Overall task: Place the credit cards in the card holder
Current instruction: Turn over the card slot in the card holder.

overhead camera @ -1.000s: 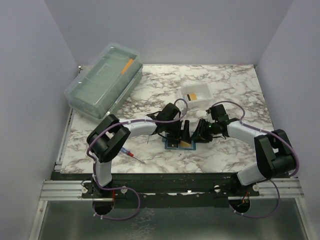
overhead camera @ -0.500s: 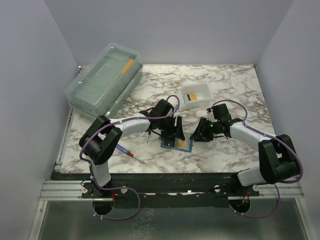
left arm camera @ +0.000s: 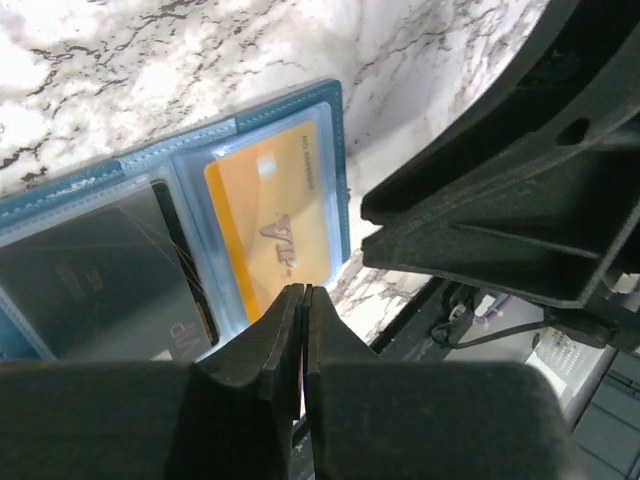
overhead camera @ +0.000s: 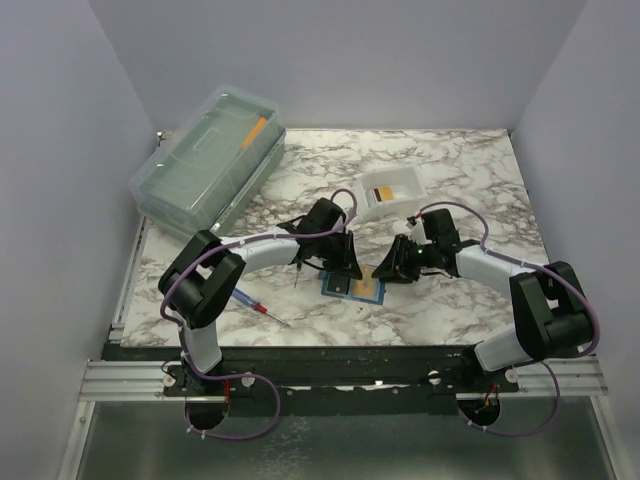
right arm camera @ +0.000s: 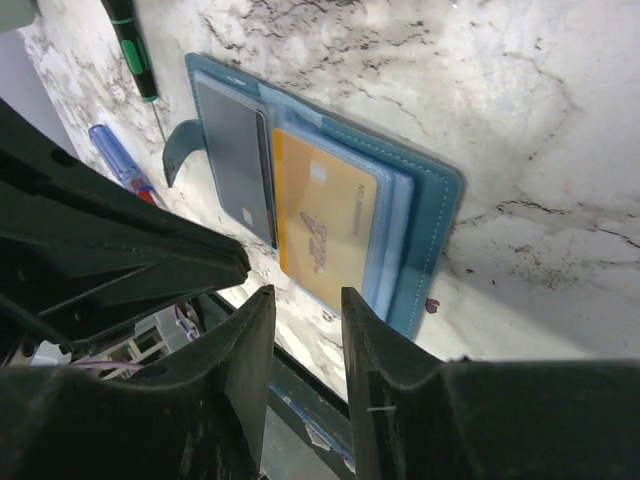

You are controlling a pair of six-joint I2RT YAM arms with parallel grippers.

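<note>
**Marble bench: wallet open flat, two cards seated**

Marble-patterned table point(overhead camera: 470, 170), plain lilac walls on three sides.

- Card holder point(right arm camera: 432, 215): lies opened flat on the near middle of the table, between the two arm tips. Its snap tab point(right arm camera: 180, 150) curls out from the left edge in the right wrist view.
- Yellow card point(left arm camera: 270, 230): sits in a clear pocket of the holder, face up.
- Dark card point(left arm camera: 90, 270): sits in the neighbouring pocket, just beside the yellow one.
- Left gripper point(left arm camera: 305, 295): fingers pressed together with nothing between them, tips over the near edge of the holder by the yellow card. Contact with the holder cannot be judged from this angle.
- Right gripper point(right arm camera: 305, 295): fingers apart and empty, hanging above the holder's near edge and apparently clear of it.
- Clear lidded box point(overhead camera: 205, 160): far left corner.
- White tray point(overhead camera: 392, 188): far of the holder, just beyond the grippers.
- Blue-handled screwdriver point(overhead camera: 255, 303): on the table, left of the holder.
- Green-handled tool point(right arm camera: 132, 50): lies near the screwdriver, apart from the holder.
</note>
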